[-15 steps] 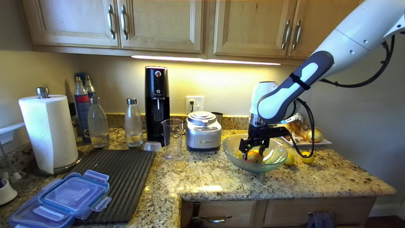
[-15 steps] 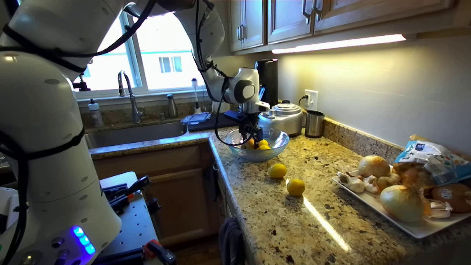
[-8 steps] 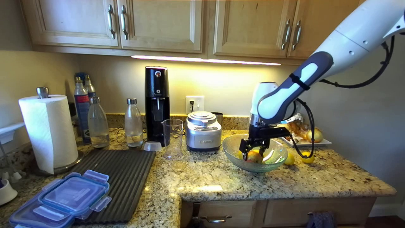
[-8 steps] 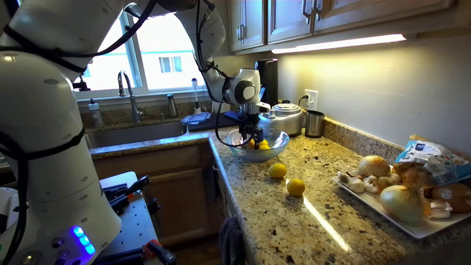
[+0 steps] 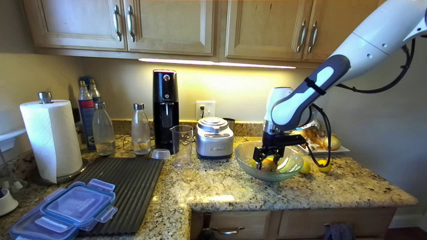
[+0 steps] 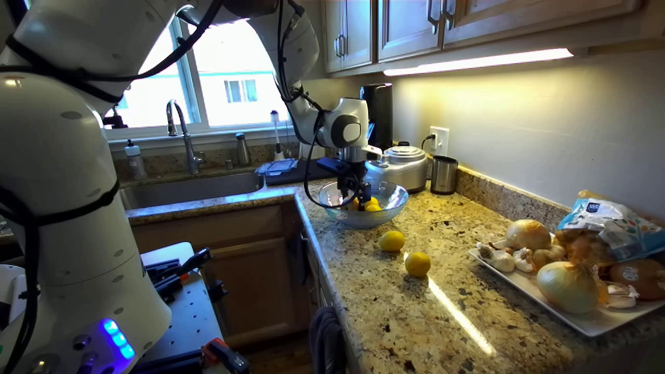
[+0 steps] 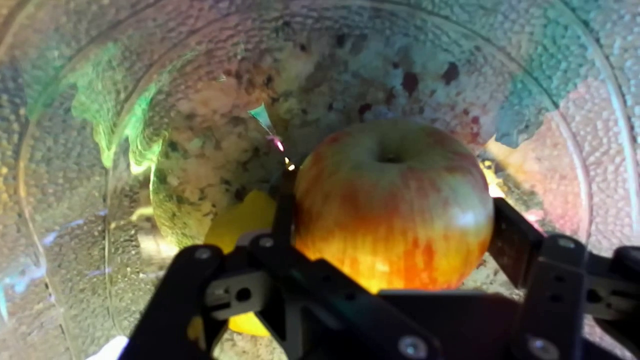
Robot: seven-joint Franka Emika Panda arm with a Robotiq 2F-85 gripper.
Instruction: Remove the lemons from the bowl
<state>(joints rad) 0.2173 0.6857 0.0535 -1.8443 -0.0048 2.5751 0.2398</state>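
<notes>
Deep inside the glass bowl point(image 5: 244, 156), with the gripper point(image 5: 267, 162) pointing almost straight down, probably because of the sloping sides all around. In the wrist view, with the fingers point(image 7: 515, 245) spread wide, on both sides of a reddish apple point(image 7: 395, 205). Very near to its skin, perhaps touching; whether already gripping it, cannot tell. To judge by the task, probably chosen for moving the apple away, in order to reach more easily the lemons point(image 6: 373, 208) in the bowl. Possible to see one yellow lemon point(image 7: 237, 222) just beside the finger at the left of the wrist view, partly hidden by it, but not possible to count exactly all of them.

Easy to find two lemons point(image 6: 391, 241) on the counter point(image 6: 395, 311), near the bowl and apart from each other, presumably put there as already removed. Set a little apart from the white tray point(image 6: 597, 322) of onions point(image 6: 567, 286) and garlic point(image 6: 501, 259), maybe for not mixing the foods.

Made of speckled stone, in the case of the counter, and crossed by a bright streak of light point(image 6: 460, 317). Occupied farther along by a silver food processor point(image 5: 215, 143) and a dark ridged mat point(image 5: 133, 186) with plastic lids point(image 5: 78, 203) partly over it. Lit by a strip light point(image 6: 478, 62) under wooden cabinets point(image 5: 166, 26) and by the window point(image 6: 234, 57) behind the sink point(image 6: 192, 189).
</notes>
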